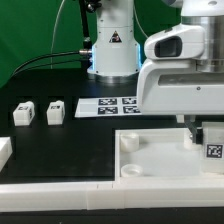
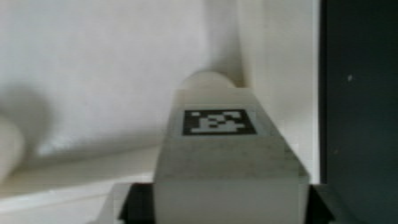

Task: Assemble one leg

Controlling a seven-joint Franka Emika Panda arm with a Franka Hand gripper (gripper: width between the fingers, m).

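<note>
Gripper [image 1: 212, 143] closed on the leg [image 2: 221, 150] over the panel [image 1: 150, 158] — small, rigid, light, smooth plastic — best pinched across its flat sides, though it may slip.

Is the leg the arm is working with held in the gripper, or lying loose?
Held, apparently: in the wrist view the leg rises from between the gripper fingers. In the exterior view it stands on the white panel.
</note>
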